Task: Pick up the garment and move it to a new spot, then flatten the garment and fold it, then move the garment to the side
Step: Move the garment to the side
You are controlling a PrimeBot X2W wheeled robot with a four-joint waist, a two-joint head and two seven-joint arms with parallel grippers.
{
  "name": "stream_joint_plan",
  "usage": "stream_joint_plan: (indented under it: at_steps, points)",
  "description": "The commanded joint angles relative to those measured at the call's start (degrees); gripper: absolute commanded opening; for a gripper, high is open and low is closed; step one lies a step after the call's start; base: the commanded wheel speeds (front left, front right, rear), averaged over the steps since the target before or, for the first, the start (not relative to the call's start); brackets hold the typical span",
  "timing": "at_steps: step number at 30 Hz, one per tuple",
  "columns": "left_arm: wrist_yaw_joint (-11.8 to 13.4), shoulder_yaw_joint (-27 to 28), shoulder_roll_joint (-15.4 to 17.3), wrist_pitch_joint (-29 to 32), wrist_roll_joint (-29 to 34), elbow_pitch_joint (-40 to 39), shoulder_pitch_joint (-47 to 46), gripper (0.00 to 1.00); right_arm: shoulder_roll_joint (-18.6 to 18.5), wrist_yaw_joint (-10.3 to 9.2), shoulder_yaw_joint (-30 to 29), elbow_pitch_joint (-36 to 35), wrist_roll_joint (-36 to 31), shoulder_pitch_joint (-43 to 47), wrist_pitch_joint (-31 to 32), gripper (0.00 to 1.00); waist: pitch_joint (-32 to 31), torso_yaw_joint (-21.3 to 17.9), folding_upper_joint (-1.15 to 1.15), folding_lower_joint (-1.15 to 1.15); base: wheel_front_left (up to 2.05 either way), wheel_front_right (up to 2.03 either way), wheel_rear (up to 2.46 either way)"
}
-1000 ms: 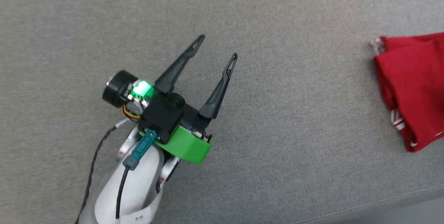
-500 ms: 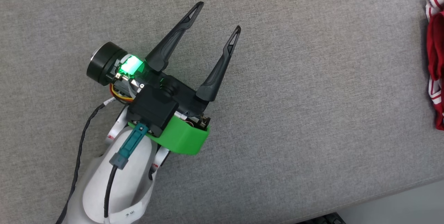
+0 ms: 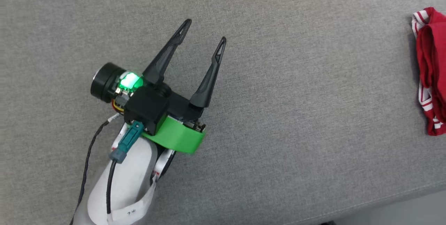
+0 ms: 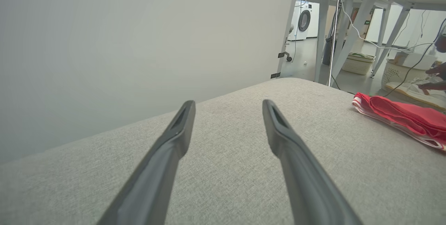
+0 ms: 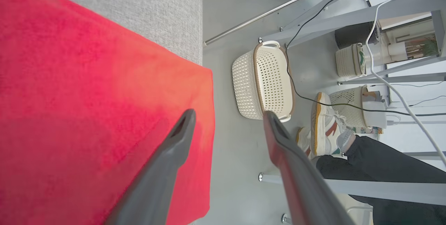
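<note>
The garment (image 3: 430, 78) is a folded red jersey with red-white striped trim, lying at the right edge of the grey table (image 3: 296, 78) in the head view. It also lies at the right of the left wrist view, garment (image 4: 400, 117), and spreads across the left of the right wrist view, garment (image 5: 87, 113). My left gripper (image 3: 205, 34) hovers open over the table's left middle, far from the jersey, nothing between its fingers. The right gripper (image 5: 228, 115) is open just above the jersey's edge, holding nothing; its left finger (image 5: 174, 141) is over the red cloth.
Past the table edge, the floor holds a cream laundry basket (image 5: 263, 80), smaller baskets, cables and metal table legs. A person's shoe (image 5: 325, 125) and dark trouser leg stand near the basket. A pale wall panel (image 4: 139, 44) rises behind the table.
The head camera has shifted, so the jersey's place in view changed. The left gripper stays open over the table. Earlier frames do not show the right gripper.
</note>
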Motion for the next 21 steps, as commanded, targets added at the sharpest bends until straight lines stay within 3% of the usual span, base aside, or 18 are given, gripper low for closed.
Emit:
stream_joint_plan:
  at_steps: [1,5,12,19,20,21]
  points:
    - [0.43,0.45,-0.31,-0.31,-0.92,0.87,1.73,1.0,0.58,-0.09,0.67,-1.1,0.08,-0.35,-0.56,1.0,-6.15,1.02,0.0,-0.01,0.0,0.0,0.0]
    - [0.94,1.93,-0.36,-0.35,-2.34,3.05,5.18,1.0,2.58,-0.09,2.04,-4.52,2.67,0.66,-1.58,1.0,-12.01,1.91,0.0,-0.01,0.0,0.0,0.0]
    - [6.11,6.44,-0.19,-0.36,-4.29,8.94,12.44,1.0,10.49,-0.09,0.85,-12.44,9.51,4.89,-4.49,1.0,-20.93,3.01,0.0,-0.01,0.0,0.0,0.0]
    - [6.85,8.56,-0.79,-0.37,-5.89,8.42,17.12,1.0,17.37,-0.09,-2.26,-22.6,11.55,12.45,-8.12,1.0,-26.15,5.11,0.0,-0.01,0.0,0.0,0.0]
    - [6.83,8.83,-0.92,-0.37,-6.03,8.2,17.69,1.0,18.78,-0.09,-3.3,-24.41,11.95,13.86,-8.73,1.0,-26.66,5.51,0.0,-0.01,0.0,0.0,0.0]
    - [6.73,9.57,-1.33,-0.37,-6.2,7.74,19.08,1.0,22.71,-0.09,-5.05,-28.94,13.53,17.95,-10.08,1.0,-27.82,6.55,0.0,-0.01,0.0,0.0,0.0]
